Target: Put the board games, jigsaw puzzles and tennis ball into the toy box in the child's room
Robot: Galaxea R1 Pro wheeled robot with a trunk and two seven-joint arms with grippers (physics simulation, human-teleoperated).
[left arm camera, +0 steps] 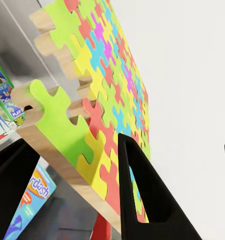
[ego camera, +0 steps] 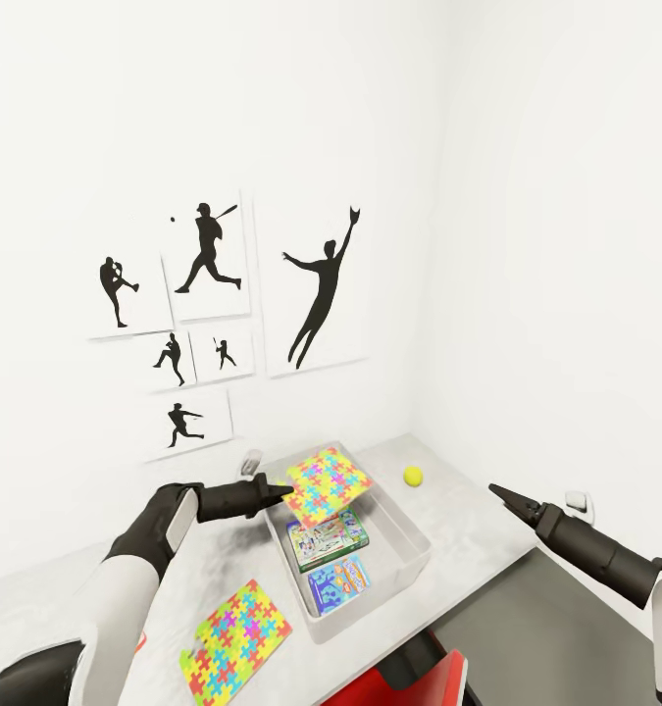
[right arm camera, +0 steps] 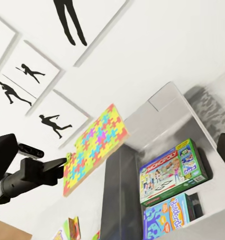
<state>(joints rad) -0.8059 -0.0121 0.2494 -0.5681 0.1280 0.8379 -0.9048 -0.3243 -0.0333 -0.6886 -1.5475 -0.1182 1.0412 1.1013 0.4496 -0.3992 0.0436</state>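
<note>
My left gripper (ego camera: 283,488) is shut on the edge of a multicoloured jigsaw puzzle (ego camera: 328,484), holding it tilted above the far end of the light-grey toy box (ego camera: 407,556); the wrist view shows its fingers (left arm camera: 147,200) on either side of the puzzle (left arm camera: 107,90). A green board game (ego camera: 326,538) and a blue board game (ego camera: 338,583) lie flat in the box, and the right wrist view shows them too (right arm camera: 172,170), (right arm camera: 170,215). A second jigsaw puzzle (ego camera: 237,642) lies on the table left of the box. The tennis ball (ego camera: 413,477) rests to its right. My right gripper (ego camera: 495,489) hangs open right of the box.
The grey table (ego camera: 468,534) stands in a white corner with baseball silhouette prints (ego camera: 208,294) on the wall. A red chair (ego camera: 429,681) sits at the table's front edge. Small white parts of my arms show at the right edge (ego camera: 578,502) and behind the box (ego camera: 250,459).
</note>
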